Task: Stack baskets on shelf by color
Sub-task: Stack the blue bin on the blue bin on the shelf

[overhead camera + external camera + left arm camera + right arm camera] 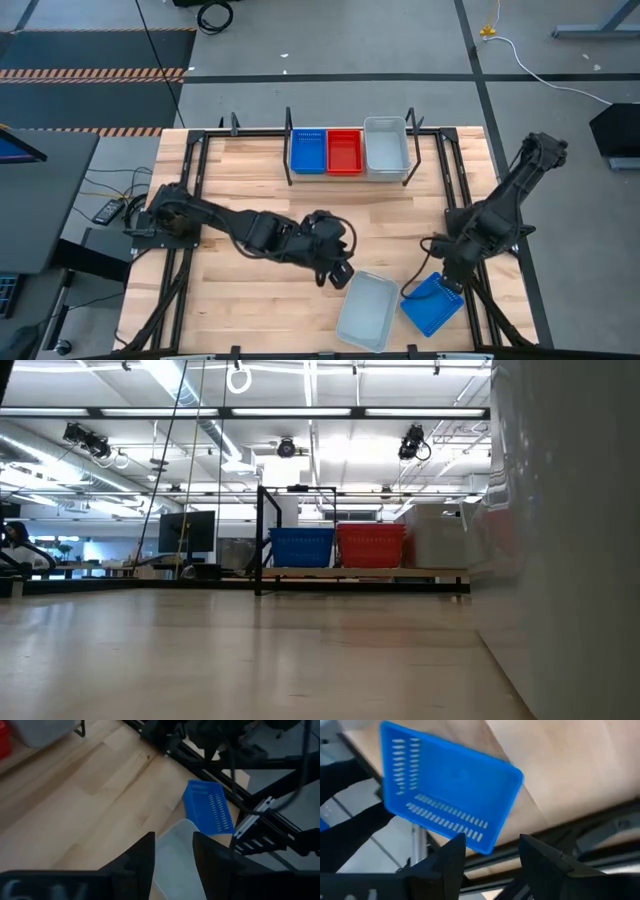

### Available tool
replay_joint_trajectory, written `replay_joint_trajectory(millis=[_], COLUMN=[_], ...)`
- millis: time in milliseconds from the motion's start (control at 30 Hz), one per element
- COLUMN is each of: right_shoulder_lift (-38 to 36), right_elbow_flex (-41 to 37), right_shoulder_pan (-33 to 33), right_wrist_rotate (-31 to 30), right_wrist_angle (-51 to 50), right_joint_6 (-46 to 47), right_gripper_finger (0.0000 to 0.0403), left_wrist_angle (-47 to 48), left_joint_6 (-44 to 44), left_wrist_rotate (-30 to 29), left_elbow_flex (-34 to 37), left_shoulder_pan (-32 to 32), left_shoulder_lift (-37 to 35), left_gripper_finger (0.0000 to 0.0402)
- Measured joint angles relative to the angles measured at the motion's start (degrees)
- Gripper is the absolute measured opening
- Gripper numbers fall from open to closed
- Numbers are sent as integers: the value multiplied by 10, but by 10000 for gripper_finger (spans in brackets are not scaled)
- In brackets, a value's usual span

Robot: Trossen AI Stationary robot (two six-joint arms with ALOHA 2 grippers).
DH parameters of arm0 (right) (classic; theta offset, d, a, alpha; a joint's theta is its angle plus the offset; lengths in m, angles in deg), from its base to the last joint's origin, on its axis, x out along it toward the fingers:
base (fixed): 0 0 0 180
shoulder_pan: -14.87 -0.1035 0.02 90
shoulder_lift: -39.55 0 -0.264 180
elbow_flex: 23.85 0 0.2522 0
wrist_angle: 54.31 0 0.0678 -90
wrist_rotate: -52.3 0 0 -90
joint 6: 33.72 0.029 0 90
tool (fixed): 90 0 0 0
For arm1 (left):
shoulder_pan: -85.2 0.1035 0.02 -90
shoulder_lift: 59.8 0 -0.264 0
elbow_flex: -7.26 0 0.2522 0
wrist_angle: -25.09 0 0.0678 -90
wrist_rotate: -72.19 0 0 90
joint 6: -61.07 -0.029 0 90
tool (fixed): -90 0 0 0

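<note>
A pale white basket (368,310) lies flat on the table near its near edge. A blue basket (432,303) lies to its right by the table's right rail. My left gripper (340,272) is open over the white basket's far edge, which shows between its fingers. My right gripper (447,280) is open just beyond the blue basket's (450,795) far rim and apart from it. On the shelf (290,150) at the far edge sit blue (308,152), red (344,152) and white (386,148) baskets side by side. My left gripper comes at the white basket's far left corner (175,850) slanting down from the table's far left. The left finger (142,857) hides the corner. Neither finger touches it.
Black frame rails (465,230) run along the table's left and right sides, and the right one lies close to the blue basket. Bare plank (300,215) lies between the shelf and the two arms. In the low view the white basket's wall (570,540) fills the right side.
</note>
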Motion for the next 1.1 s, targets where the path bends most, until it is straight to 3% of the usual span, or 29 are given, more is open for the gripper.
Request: replay_joint_trajectory(millis=[167,367,533,700,933,1100], right_shoulder_lift=[0,0,3,9,10,36], right_elbow_flex=[-33,-88,-129,-153,-154,-160], right_shoulder_pan=[-40,-63,-64,-64,-64,-64], right_wrist_rotate=[-47,-89,-68,-50,-111,-110], right_wrist_angle=[15,141,163,166,162,164], right_joint_6=[93,161,182,182,142,74], right_gripper_finger=[187,187,187,187,185,143], left_wrist_angle=[0,-5,-5,-5,-4,-4], left_joint_6=[25,45,58,66,71,73], left_wrist_rotate=[-2,-19,-38,-45,-46,-71], left_elbow_flex=[0,0,0,0,0,0], left_shoulder_pan=[-18,-45,-63,-66,-59,-51], left_shoulder_lift=[0,0,0,0,0,0], left_gripper_finger=[133,133,132,132,132,132])
